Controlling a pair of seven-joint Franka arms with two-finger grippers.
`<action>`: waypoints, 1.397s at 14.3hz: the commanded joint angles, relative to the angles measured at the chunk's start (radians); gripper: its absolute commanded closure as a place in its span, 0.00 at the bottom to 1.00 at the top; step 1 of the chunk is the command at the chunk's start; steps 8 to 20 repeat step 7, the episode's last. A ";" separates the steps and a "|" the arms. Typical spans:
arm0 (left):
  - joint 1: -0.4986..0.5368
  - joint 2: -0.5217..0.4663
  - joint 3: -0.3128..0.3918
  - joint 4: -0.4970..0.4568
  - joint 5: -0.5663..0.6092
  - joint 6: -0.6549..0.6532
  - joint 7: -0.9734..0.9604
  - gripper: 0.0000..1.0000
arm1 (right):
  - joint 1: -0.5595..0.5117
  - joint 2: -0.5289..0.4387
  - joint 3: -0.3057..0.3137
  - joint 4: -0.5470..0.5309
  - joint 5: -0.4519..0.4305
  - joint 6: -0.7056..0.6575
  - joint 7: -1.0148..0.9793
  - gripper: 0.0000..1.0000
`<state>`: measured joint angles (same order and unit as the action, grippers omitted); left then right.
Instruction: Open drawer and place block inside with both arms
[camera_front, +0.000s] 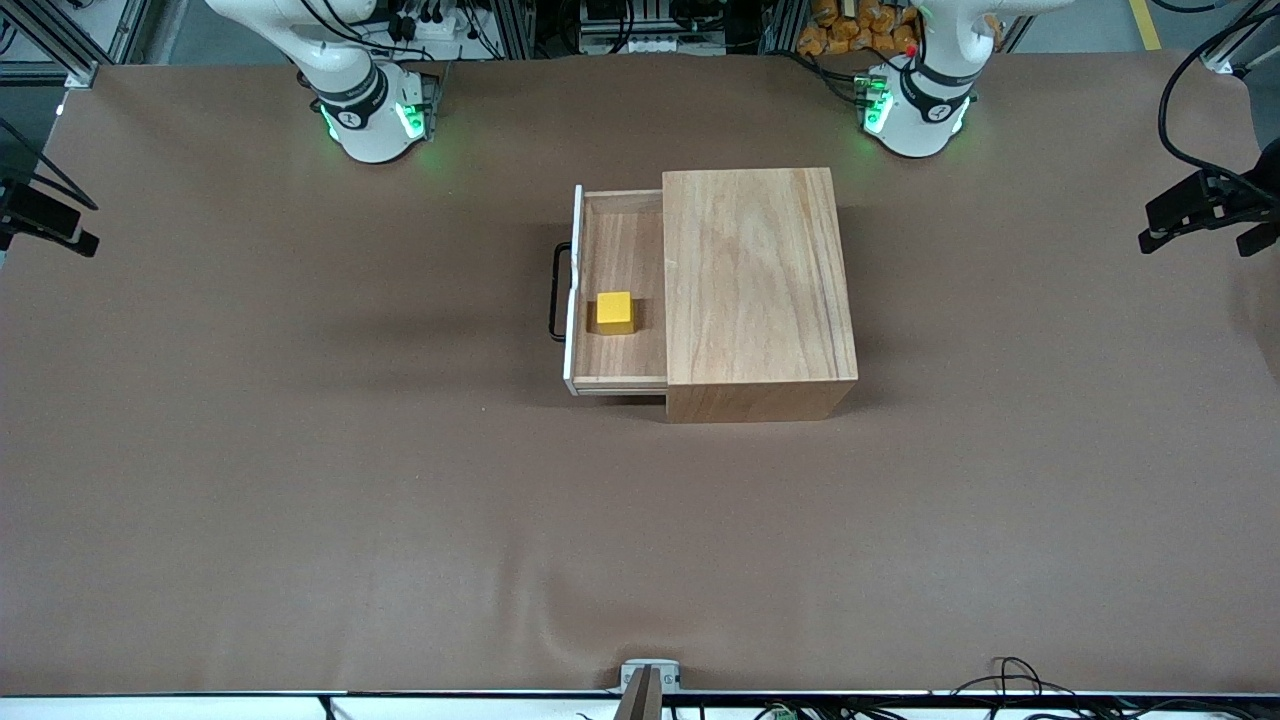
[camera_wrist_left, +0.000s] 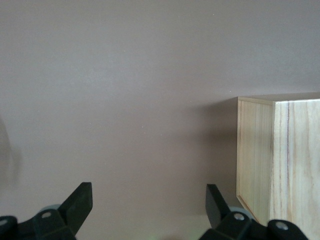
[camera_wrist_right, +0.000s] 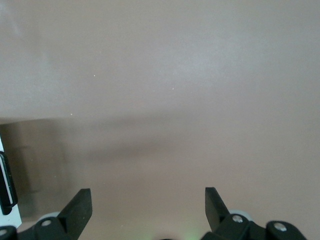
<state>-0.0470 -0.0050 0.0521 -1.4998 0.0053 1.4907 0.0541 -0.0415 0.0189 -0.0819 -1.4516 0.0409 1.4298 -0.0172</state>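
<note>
From where I sit, the job looks essentially finished. The drawer stands pulled well out of the wooden cabinet, toward the right arm's end of the table, its white front panel and thin black handle facing that way. The yellow block rests on the drawer floor, close to the front panel and in the half of the tray nearer the front camera. Nothing touches it.

Both arms appear drawn up and waiting. In the front view I see their lit bases along the top edge and their grippers at the far left and right edges, and no hand is over the table's middle. The left gripper shows its two black fingers spread wide with nothing between them; under it lies bare brown table, with a corner of the cabinet just beside it. The right gripper is likewise spread wide and empty, over bare table, with a sliver of something white and black at the edge of its view that may be the drawer front, though I cannot be sure.

As I judge it, the opening and the placing are both done: the drawer is out and the block is inside. The task sentence asks for nothing more, so I see nothing left to do, unless closing the drawer is wanted, which it does not say.
</note>
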 joint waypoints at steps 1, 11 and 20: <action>0.004 0.007 -0.003 0.021 0.002 -0.018 0.015 0.00 | -0.009 -0.049 0.016 -0.062 -0.023 0.050 -0.058 0.00; 0.004 0.007 -0.003 0.020 0.002 -0.018 0.013 0.00 | 0.011 -0.050 0.031 -0.036 0.037 -0.018 0.110 0.00; 0.004 0.007 -0.003 0.020 0.002 -0.018 0.013 0.00 | 0.011 -0.050 0.031 -0.036 0.037 -0.018 0.110 0.00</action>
